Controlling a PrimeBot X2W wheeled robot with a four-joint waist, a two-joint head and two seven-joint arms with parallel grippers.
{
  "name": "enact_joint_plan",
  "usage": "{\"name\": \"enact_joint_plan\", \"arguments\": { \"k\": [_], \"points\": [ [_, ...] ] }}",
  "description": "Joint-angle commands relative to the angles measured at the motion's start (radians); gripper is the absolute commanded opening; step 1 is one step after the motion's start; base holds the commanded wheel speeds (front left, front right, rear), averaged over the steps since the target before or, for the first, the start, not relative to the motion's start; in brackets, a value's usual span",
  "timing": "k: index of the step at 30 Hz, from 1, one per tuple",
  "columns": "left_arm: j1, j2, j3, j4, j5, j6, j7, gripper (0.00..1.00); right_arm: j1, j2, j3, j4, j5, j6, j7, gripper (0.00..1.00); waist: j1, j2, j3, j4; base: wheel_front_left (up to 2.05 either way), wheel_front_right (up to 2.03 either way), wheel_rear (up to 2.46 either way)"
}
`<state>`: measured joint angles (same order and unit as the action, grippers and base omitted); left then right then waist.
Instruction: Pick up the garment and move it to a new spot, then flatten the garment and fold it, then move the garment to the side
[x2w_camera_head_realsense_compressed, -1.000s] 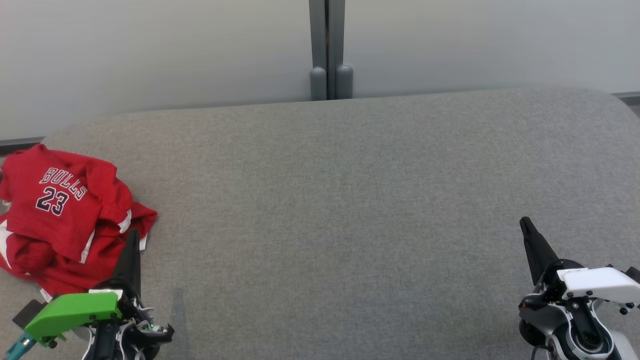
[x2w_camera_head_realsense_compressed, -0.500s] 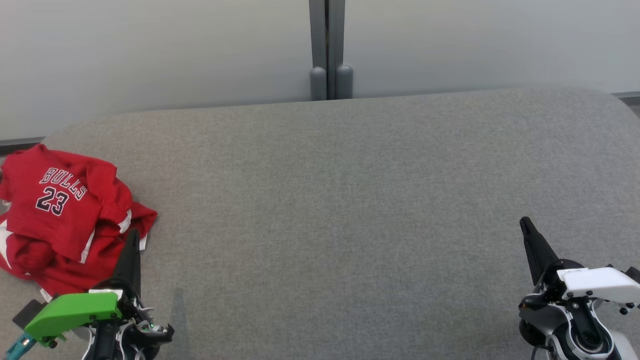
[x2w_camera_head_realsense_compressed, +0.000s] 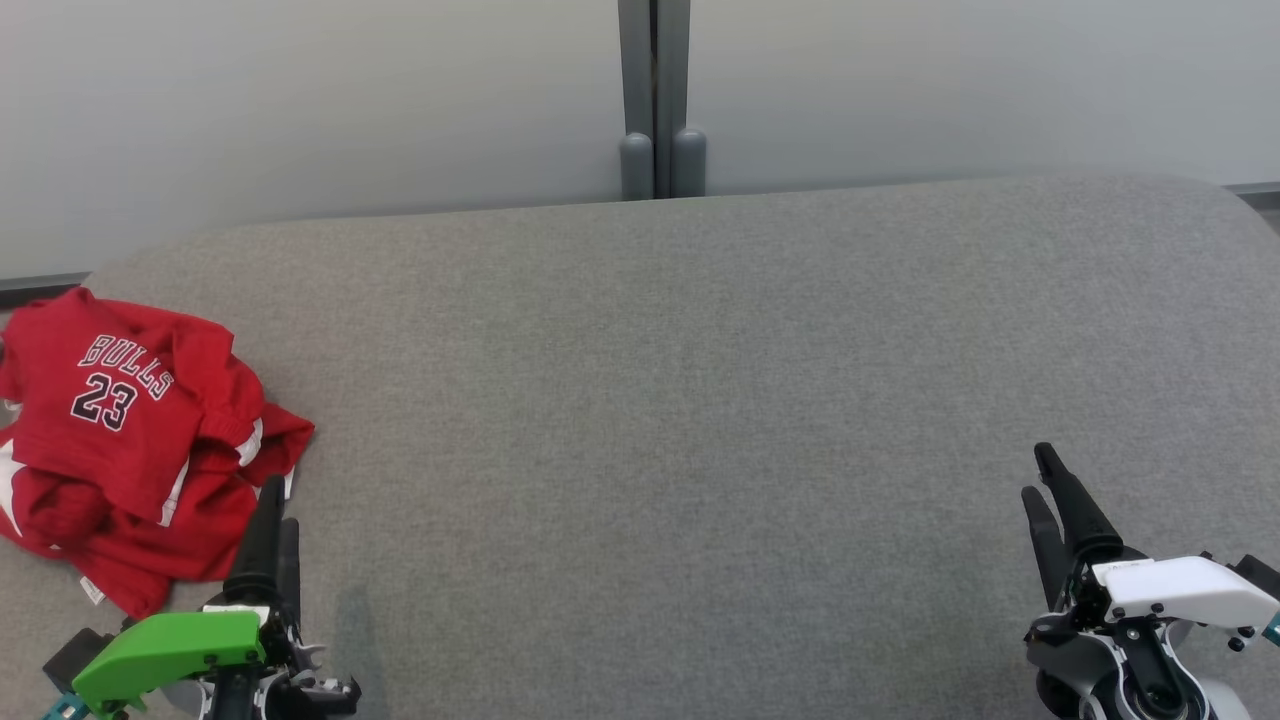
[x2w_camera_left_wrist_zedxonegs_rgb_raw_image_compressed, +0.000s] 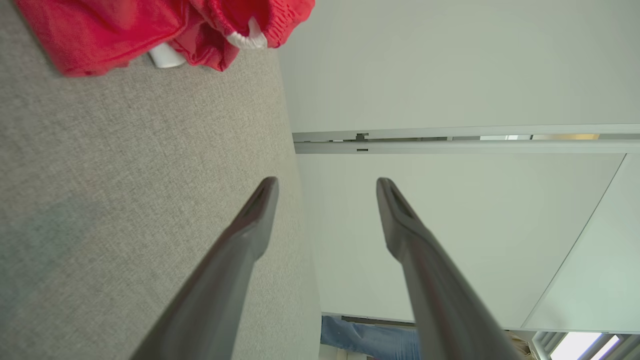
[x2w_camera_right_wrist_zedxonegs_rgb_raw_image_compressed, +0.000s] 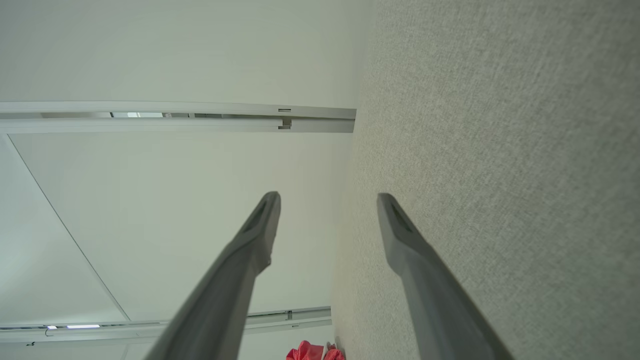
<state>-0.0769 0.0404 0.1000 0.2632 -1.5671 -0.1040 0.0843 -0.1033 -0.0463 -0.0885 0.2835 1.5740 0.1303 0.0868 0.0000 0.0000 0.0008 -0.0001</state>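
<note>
**Both grippers spread and drawn back**

Since a second ago the left gripper (x2w_camera_head_realsense_compressed: 278, 508) and right gripper (x2w_camera_head_realsense_compressed: 1036, 472) have sunk lower in the head view. Their fingers are now parted and hold nothing. The red garment (x2w_camera_head_realsense_compressed: 120, 420) lies crumpled at the left end of the grey surface (x2w_camera_head_realsense_compressed: 700, 400), cut off by the frame edge. The left fingertips stand just beside its hem; contact is unclear. The surface stretches wide toward the right gripper.
</note>
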Motion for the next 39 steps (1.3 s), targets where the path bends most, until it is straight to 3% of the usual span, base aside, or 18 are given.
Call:
{"name": "enact_joint_plan", "arguments": {
  "k": [1, 21, 39],
  "points": [
    [-0.024, 0.011, -0.001, -0.014, 0.034, -0.003, -0.011, 1.0, -0.024, -0.015, 0.008, -0.019, -0.026, 0.0, -0.012, 1.0, 0.0, 0.0, 0.0, 0.0, 0.0, 0.0, 0.0],
    [-0.036, 0.023, -0.046, -0.027, 0.495, -0.008, -0.099, 1.0, -0.047, -0.025, 0.048, -0.034, -0.45, 0.0, -0.1, 1.0, 0.0, 0.0, 0.009, -0.002, 0.0, 0.0, 0.0],
    [-0.043, 0.06, -0.138, -0.031, 0.794, 0.024, -0.163, 1.0, -0.049, -0.027, 0.074, -0.034, -0.76, 0.0, -0.165, 1.0, 0.0, 0.0, 0.016, -0.006, 0.0, 0.0, 0.0]
  ]
}}
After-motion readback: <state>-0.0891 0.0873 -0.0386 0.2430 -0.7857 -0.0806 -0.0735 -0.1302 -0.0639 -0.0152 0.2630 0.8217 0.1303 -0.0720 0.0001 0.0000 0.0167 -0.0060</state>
